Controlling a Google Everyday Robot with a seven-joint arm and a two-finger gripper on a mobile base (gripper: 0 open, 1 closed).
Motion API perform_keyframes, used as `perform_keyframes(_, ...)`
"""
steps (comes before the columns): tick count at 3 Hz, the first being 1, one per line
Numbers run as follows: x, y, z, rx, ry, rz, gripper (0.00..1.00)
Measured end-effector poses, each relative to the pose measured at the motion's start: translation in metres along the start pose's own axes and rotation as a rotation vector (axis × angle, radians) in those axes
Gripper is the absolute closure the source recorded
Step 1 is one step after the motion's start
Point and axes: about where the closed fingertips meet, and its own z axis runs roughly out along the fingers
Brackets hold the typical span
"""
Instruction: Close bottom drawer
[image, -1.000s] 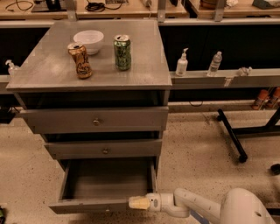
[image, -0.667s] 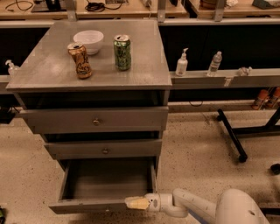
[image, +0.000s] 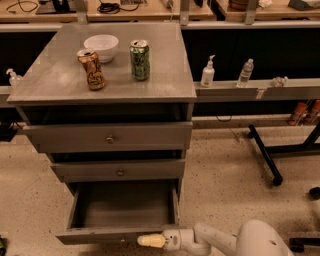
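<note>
The bottom drawer (image: 125, 205) of a grey cabinet (image: 107, 80) stands pulled out, its boxy grey interior showing and holding nothing I can see. Its slim front panel (image: 100, 235) runs along the bottom of the camera view. My gripper (image: 150, 241) reaches in from the lower right on a white arm (image: 220, 240), its cream tip lying against the outer face of the front panel, right of centre. The drawer's knob is not clearly visible.
The top drawer (image: 107, 137) and middle drawer (image: 117, 171) are shut. On the cabinet top stand a white bowl (image: 101, 46), a brown can (image: 92, 69) and a green can (image: 140, 60). Bottles (image: 207, 73) line a shelf at right. A black stand leg (image: 265, 155) lies on the floor.
My gripper has slid left along the drawer's front panel. The drawer stays about as far open as before.
</note>
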Motion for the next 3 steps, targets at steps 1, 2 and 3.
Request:
perform_keyframes(1,0.015,-0.006,-0.001,0.015,0.011,0.001,0.88)
perform_keyframes(2,0.044,-0.019,0.011,0.134,-0.028,-0.100,1.00)
perform_keyframes(3,0.059,-0.045,0.027,0.200,-0.037,-0.125,1.00)
